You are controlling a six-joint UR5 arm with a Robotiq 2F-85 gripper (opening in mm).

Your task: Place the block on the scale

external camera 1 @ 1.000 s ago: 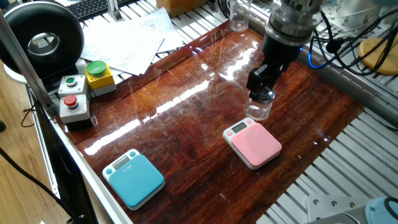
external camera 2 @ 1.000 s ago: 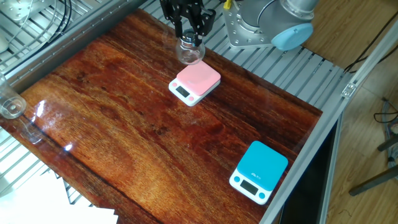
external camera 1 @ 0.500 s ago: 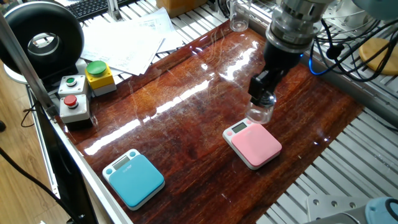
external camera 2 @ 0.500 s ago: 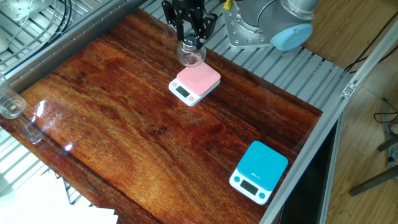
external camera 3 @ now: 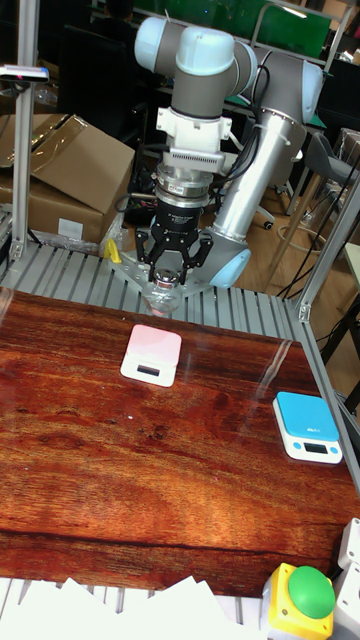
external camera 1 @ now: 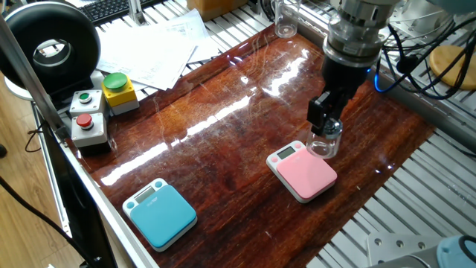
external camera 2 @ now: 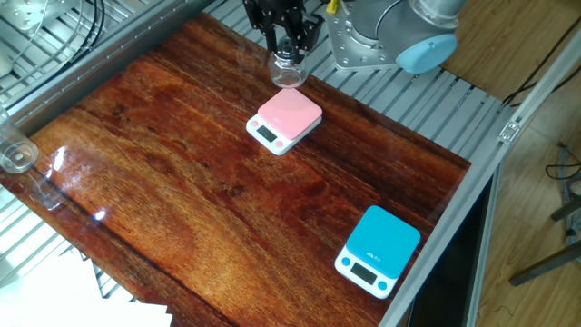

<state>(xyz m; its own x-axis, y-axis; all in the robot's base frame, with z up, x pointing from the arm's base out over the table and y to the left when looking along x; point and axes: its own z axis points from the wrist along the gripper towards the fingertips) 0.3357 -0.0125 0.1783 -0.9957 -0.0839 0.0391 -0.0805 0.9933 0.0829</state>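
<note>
The block is a small clear glass jar held in the air by its top in my gripper, which is shut on it. It hangs just past the far edge of the pink scale, slightly above it. From the other side, the block hangs under the gripper right behind the scale. In the tall view the block sits in the gripper above the back of the scale.
A blue scale lies at the table's near corner. A taller clear glass vessel stands at the far edge. A button box, a yellow box with a green button and loose papers lie at the left.
The gripper has carried the block sideways along the scale's far edge and a little down; the block now hangs closer to the scale's top.
</note>
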